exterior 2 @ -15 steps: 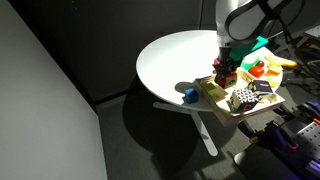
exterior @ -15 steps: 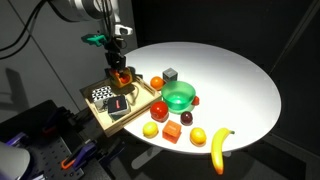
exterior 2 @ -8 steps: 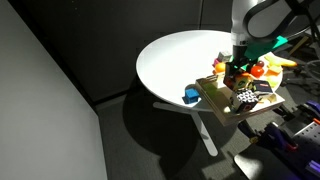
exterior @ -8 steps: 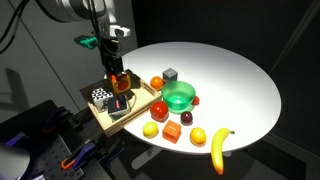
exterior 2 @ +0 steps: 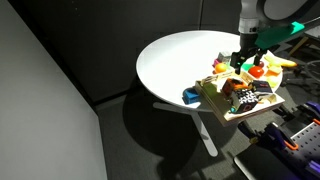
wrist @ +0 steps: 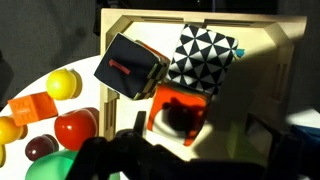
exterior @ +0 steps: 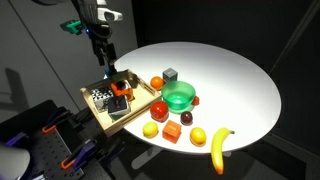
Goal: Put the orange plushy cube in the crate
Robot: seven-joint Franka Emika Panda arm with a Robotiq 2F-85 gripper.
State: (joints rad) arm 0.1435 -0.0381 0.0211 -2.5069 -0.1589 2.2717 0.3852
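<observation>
Orange and soft, the plushy cube lies down inside the crate, on its wood floor. You can see it in an exterior view too, as a small bright spot in the crate. A dark box with a red mark lies tilted just beside the cube. A block with black and white triangles sits close by, also in the crate.

Your gripper hangs in the air above the crate. It is not touching the cube. In the wrist view the gripper shows as dark shapes at the bottom, with the fingers spread wide and nothing between them. The cube lies below the gap. In an exterior view the gripper is also up above the crate.

The crate sits at the edge of the round white table. Out on the table are a green bowl, a grey cube and a round orange fruit. A banana lies near the front edge. A hard red-orange cube and a yellow ball sit near it.
</observation>
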